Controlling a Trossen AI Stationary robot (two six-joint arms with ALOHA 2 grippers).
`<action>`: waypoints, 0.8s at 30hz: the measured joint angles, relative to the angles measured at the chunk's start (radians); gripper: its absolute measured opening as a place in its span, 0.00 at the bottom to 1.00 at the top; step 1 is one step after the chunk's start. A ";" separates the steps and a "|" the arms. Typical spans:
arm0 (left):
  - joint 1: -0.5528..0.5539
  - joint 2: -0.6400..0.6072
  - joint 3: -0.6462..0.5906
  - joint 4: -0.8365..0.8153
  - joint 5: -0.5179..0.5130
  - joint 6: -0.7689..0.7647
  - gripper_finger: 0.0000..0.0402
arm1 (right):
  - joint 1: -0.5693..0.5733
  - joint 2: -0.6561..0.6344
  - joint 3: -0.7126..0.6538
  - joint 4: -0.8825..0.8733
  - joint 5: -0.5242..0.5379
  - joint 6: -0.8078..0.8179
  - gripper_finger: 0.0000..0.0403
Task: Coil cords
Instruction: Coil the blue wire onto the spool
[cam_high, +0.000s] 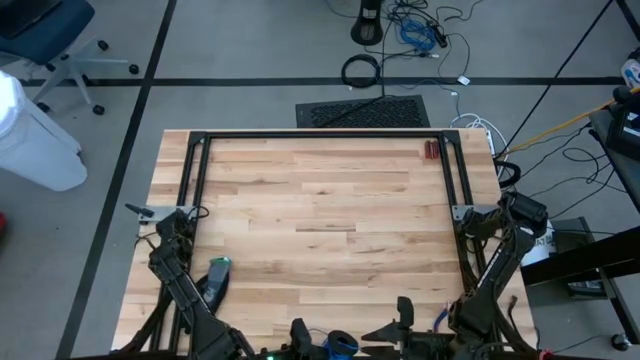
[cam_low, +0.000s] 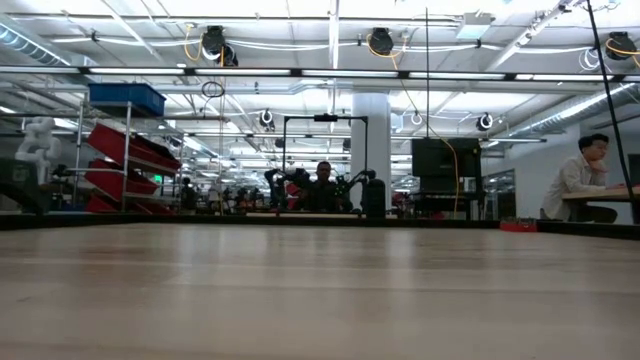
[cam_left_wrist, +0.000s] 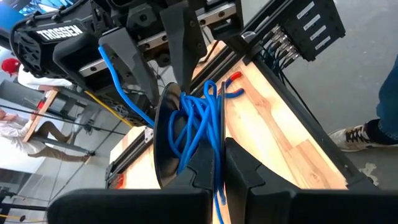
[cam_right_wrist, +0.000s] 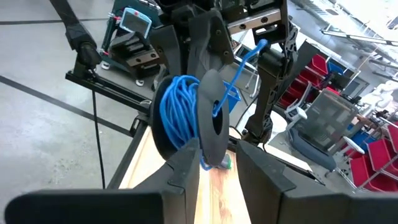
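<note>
The cord (cam_right_wrist: 180, 112) is seen as a bright blue bundle, already wound into a tight coil and held up off the table (cam_high: 320, 200) at its near edge, between the two arms. It is pinched by the left gripper (cam_left_wrist: 217, 163), whose fingers are clenched on the rim of its black spool. The right gripper (cam_right_wrist: 217, 163) is held just beside the coil with its fingers parted and nothing grasped. A loose blue tail is left sticking out, so the winding is judged nearly finished, with the end yet to be tucked.
</note>
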 joint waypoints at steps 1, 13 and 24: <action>0.000 0.000 0.000 0.002 0.000 0.000 0.03 | 0.000 0.000 0.000 0.000 0.000 0.000 0.23; 0.003 0.000 0.000 0.022 0.009 0.000 0.03 | -0.025 0.000 0.000 -0.002 -0.033 0.008 0.23; 0.019 -0.001 0.000 0.032 0.066 -0.002 0.03 | -0.057 0.000 0.000 -0.001 -0.106 0.038 0.23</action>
